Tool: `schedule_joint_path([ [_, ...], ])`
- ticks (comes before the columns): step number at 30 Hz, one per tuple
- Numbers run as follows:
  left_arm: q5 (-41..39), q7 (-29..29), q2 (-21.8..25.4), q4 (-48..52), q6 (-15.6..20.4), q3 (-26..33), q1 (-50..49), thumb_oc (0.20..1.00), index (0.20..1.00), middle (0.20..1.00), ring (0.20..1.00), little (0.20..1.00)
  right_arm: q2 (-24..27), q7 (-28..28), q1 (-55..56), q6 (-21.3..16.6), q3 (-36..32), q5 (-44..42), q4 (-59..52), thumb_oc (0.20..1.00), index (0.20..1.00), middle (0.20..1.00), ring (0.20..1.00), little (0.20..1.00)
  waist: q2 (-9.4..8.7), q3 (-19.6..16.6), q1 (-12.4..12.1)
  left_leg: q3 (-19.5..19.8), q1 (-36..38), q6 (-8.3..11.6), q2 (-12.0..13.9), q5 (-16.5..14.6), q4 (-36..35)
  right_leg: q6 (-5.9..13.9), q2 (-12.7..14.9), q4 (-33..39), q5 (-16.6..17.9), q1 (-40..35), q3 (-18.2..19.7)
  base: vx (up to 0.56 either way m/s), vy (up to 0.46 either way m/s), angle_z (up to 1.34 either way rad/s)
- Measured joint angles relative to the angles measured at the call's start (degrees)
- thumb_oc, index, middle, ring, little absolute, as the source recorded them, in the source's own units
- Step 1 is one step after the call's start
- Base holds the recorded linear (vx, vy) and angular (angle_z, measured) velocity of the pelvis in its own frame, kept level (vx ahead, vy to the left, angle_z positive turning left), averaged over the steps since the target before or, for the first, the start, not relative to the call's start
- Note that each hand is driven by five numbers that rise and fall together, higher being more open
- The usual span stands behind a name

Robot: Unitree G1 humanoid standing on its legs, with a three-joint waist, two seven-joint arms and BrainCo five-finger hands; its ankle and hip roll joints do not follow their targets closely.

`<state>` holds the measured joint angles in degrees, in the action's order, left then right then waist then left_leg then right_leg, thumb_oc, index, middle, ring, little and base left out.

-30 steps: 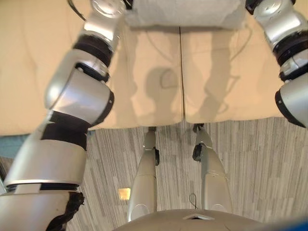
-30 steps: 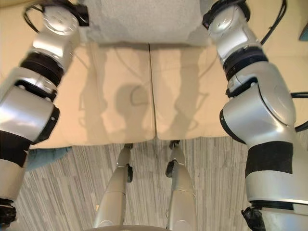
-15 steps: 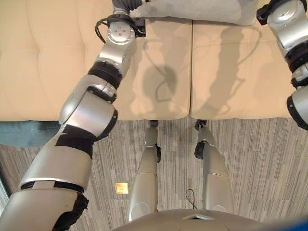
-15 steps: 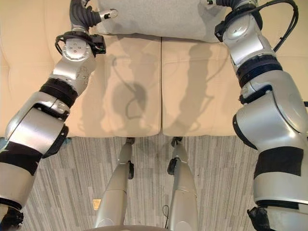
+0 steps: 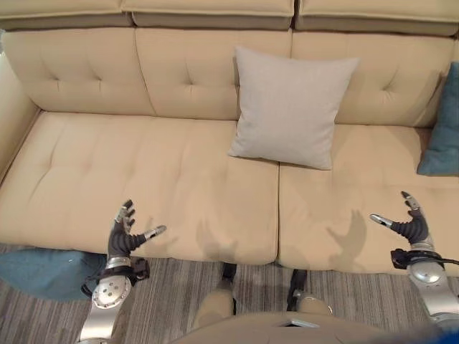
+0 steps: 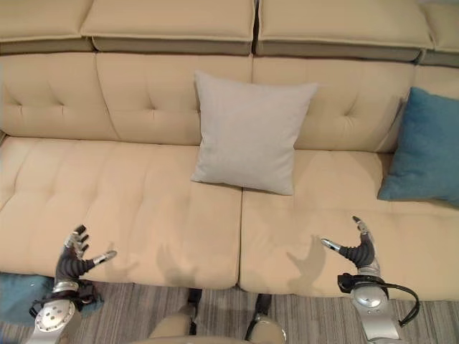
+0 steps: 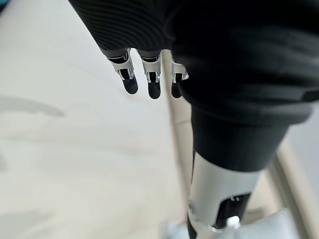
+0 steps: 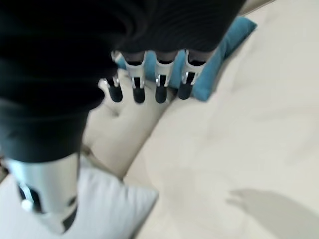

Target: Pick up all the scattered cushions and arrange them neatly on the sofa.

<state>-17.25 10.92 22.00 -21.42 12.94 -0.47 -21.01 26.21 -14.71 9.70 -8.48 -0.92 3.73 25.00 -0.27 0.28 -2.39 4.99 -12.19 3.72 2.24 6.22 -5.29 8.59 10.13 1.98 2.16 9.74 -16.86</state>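
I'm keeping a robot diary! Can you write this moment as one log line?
left hand: open, empty | right hand: open, empty | grey cushion: on sofa | blue cushion: on sofa | blue cushion on floor: pending

A pale grey square cushion [image 5: 290, 106] stood at upper centre of the head views, propped upright against the backrest of the beige sofa [image 5: 129, 179]. Its lower edge rested on the seat, straddling the seam between the two seat pads, and its face was smooth with a faint slant to the right. A teal cushion [image 6: 425, 147] leaned against the backrest at the right edge of the frame, well apart from the grey one, its bottom corner on the seat. A third teal cushion [image 5: 43, 271] lay on the striped floor at lower left, just beside the sofa's front edge, flat and slightly rumpled.
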Motion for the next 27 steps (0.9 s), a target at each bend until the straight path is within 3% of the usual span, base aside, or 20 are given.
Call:
schedule_joint_path([
  [4, 1.8, -3.1, -6.0, -20.0, -3.3, -2.7, 0.9, 1.000, 1.000, 1.000, 1.000, 1.000, -1.7, 3.0, -2.6, 0.0, 7.3, 2.4, 9.7, 1.000, 1.000, 1.000, 1.000, 1.000, -0.15, -0.3, -0.3, -0.1, 5.1, -0.02, -0.2, -1.3, -0.3, 0.31, -0.1, 3.6, 0.9, -6.6, -0.5, -0.03, 0.044, 0.01],
  [8, 6.9, -4.3, -8.2, -43.2, -4.1, -2.1, 6.9, 1.000, 1.000, 1.000, 1.000, 1.000, -1.8, 3.5, -9.1, 0.1, 13.2, 5.8, 26.2, 1.000, 1.000, 1.000, 1.000, 1.000, -1.04, 0.3, -1.4, -0.7, 9.4, -0.47, -0.2, -1.7, -0.3, 0.13, -0.1, 3.6, 1.0, -10.7, -0.6, 0.00, 0.063, -0.04],
  [11, 9.7, -4.4, -8.0, -42.5, -4.9, -1.7, 6.8, 1.000, 1.000, 1.000, 1.000, 1.000, -3.2, 4.3, -7.9, 0.1, 14.3, 8.2, 27.0, 1.000, 1.000, 1.000, 1.000, 1.000, -1.57, 0.3, -1.9, -0.8, 10.5, -0.91, -0.2, -2.3, -0.3, -0.16, 0.2, 3.6, 0.6, -11.4, -0.5, 0.02, 0.078, -0.05],
  [12, 12.0, -4.3, -8.0, -48.1, -5.2, -1.6, 9.8, 1.000, 1.000, 1.000, 1.000, 1.000, -5.0, 4.1, -9.7, 0.6, 15.1, 9.1, 33.6, 1.000, 1.000, 1.000, 1.000, 1.000, -1.95, 0.7, -2.4, -1.4, 12.1, -1.09, -0.3, -2.4, -0.3, -0.15, 0.2, 3.6, 0.7, -13.1, -0.2, -0.02, 0.112, -0.12],
  [19, 14.6, -4.2, -7.7, -47.9, -5.3, -1.6, 10.3, 1.000, 1.000, 1.000, 1.000, 1.000, -8.2, 4.4, -7.6, 2.5, 15.0, 11.1, 44.3, 1.000, 1.000, 1.000, 1.000, 1.000, -2.09, 1.4, -4.6, -2.7, 15.3, -1.83, -1.4, -2.9, -0.3, 0.15, 1.3, 3.3, 1.2, -14.8, 1.3, -0.09, 0.047, -0.12],
  [22, 14.6, -3.6, -5.4, -47.1, -5.4, -5.9, 14.1, 1.000, 1.000, 1.000, 1.000, 1.000, -8.2, 4.4, -9.4, 3.2, 15.4, 11.0, 43.7, 1.000, 1.000, 1.000, 1.000, 1.000, -2.52, 4.6, -5.1, -1.2, 14.7, -2.25, -1.3, -1.9, 0.0, 0.70, 1.2, -1.8, -1.2, -13.4, 2.0, -0.17, -0.054, 0.19],
  [23, 14.6, -3.3, -5.0, -47.0, -5.2, -6.0, 14.7, 1.000, 1.000, 1.000, 1.000, 1.000, -8.2, 4.4, -10.1, 3.1, 15.3, 11.0, 43.2, 1.000, 1.000, 1.000, 1.000, 1.000, -2.71, 5.1, -4.8, -0.9, 14.1, -2.26, -1.2, -1.9, 0.0, 0.62, 0.9, -3.0, -1.7, -12.6, 2.2, -0.18, -0.134, 0.23],
  [24, 14.6, -3.3, -4.9, -47.3, -5.4, -6.0, 15.7, 1.000, 1.000, 1.000, 1.000, 1.000, -8.2, 4.3, -10.7, 3.1, 15.4, 10.6, 43.0, 1.000, 1.000, 1.000, 1.000, 1.000, -2.40, 5.4, -4.5, 0.5, 12.6, -2.06, -0.4, -1.1, 0.8, 0.34, -0.4, -5.1, -3.5, -11.2, 4.8, -0.17, -0.256, 0.78],
  [25, 14.6, -3.0, -4.7, -46.9, -5.0, -5.7, 17.4, 1.000, 1.000, 1.000, 1.000, 1.000, -8.3, 4.3, -10.7, 3.2, 15.9, 9.7, 43.0, 1.000, 1.000, 1.000, 1.000, 1.000, -2.28, 5.4, -4.3, 3.5, 9.8, -0.98, 0.9, -1.2, 1.7, -1.14, -4.3, -11.8, -8.4, -8.1, 8.3, -0.11, -0.288, 1.00],
  [26, 14.5, -2.7, -5.1, -46.8, -4.8, -6.0, 17.8, 1.000, 1.000, 1.000, 1.000, 1.000, -8.3, 4.3, -11.5, 3.5, 16.0, 8.6, 43.0, 1.000, 1.000, 1.000, 1.000, 1.000, -2.67, 5.6, -5.3, 5.6, 8.5, 0.18, 1.2, 0.5, 1.8, -4.74, -6.5, -13.1, -11.3, -7.2, 8.2, -0.08, -0.221, 1.27],
  [27, 14.3, -1.8, -5.8, -47.2, -5.2, -6.2, 18.1, 1.000, 1.000, 1.000, 1.000, 1.000, -8.0, 3.9, -13.0, 3.6, 16.0, 8.1, 42.9, 1.000, 1.000, 1.000, 1.000, 1.000, -1.54, 6.1, -5.0, 7.8, 7.3, 1.97, 2.3, 1.7, 1.5, -6.06, -8.6, -11.5, -11.3, -8.0, 8.2, -0.12, -0.239, 1.09],
])
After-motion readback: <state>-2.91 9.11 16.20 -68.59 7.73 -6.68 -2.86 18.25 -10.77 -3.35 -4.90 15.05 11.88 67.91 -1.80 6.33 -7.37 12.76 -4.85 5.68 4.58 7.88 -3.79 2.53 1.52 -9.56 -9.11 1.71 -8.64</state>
